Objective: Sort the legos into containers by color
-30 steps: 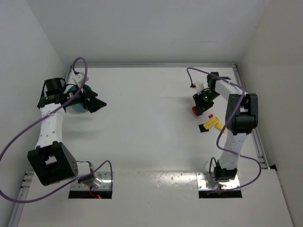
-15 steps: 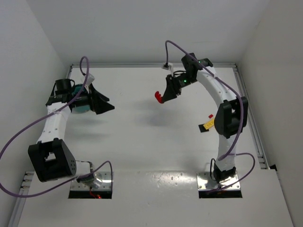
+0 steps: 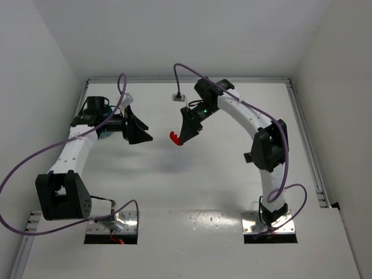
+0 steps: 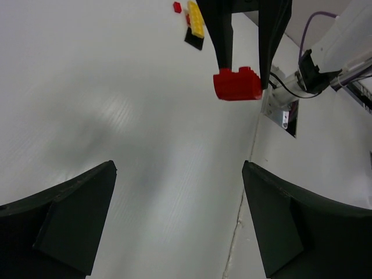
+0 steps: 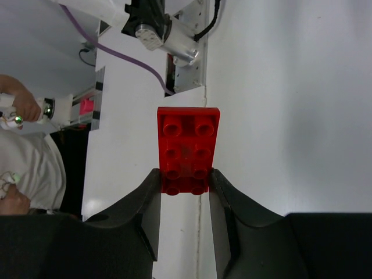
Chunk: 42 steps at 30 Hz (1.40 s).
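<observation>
My right gripper (image 3: 178, 137) is shut on a red lego (image 3: 174, 137) and holds it in the air over the middle of the table. In the right wrist view that studded red plate (image 5: 187, 148) sticks out past the gripper (image 5: 185, 174), pinched at its near end. My left gripper (image 3: 139, 129) is open and empty and points at the brick from the left. Its wrist view shows the red lego (image 4: 237, 84) ahead of the gripper (image 4: 179, 168). Behind the left wrist peeks the teal container (image 3: 106, 130), mostly hidden. A yellow lego (image 4: 196, 20), a small red one (image 4: 177, 7) and a dark piece (image 4: 193, 38) lie at the far right.
White walls close in the table on three sides. A metal rail (image 3: 308, 157) runs along the right edge. Both arms' base plates (image 3: 110, 224) sit on the near edge. A person's hand (image 5: 14, 110) shows beyond the table in the right wrist view.
The right arm has lifted the red lego from the pile at the right and swung it left to the table's middle. The left arm moved right, off the bowl, toward it.
</observation>
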Each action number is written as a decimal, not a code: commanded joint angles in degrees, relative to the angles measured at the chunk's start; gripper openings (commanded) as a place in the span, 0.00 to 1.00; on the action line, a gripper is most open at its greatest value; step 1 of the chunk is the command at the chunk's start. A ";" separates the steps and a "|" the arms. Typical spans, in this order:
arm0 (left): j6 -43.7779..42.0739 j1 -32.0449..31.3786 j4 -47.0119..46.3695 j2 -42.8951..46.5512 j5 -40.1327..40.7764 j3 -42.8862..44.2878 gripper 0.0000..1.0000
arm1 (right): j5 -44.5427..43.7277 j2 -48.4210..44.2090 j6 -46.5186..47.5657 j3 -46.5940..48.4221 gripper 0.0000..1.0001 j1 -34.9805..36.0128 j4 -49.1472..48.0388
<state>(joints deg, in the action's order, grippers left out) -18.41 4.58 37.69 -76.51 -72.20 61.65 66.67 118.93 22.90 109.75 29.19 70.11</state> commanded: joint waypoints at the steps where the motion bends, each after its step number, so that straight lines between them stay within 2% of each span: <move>1: 1.19 -2.38 -0.60 -0.92 -0.31 2.33 0.96 | 1.89 -0.19 0.66 1.79 0.23 1.92 0.03; 8: 1.19 -6.86 -0.60 -1.45 -0.39 2.34 0.96 | -0.49 1.56 -0.75 2.21 0.23 5.26 -1.29; 15: 1.19 -6.86 -0.60 -2.50 -5.48 2.86 0.96 | -2.16 1.56 -3.47 2.22 0.23 6.49 -4.63; 29: 1.19 -8.53 -0.60 -3.12 -7.16 2.34 0.96 | -2.16 2.62 -4.70 4.68 0.23 8.60 -5.68; 42: 0.14 -9.59 -1.13 -3.12 -6.11 0.75 0.80 | -2.69 2.62 -5.23 5.82 0.23 8.60 -5.68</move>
<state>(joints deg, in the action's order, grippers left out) -16.51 -4.45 37.60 -79.79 -76.49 62.46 63.05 121.73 17.72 112.99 37.32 65.60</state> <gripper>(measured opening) 0.809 0.340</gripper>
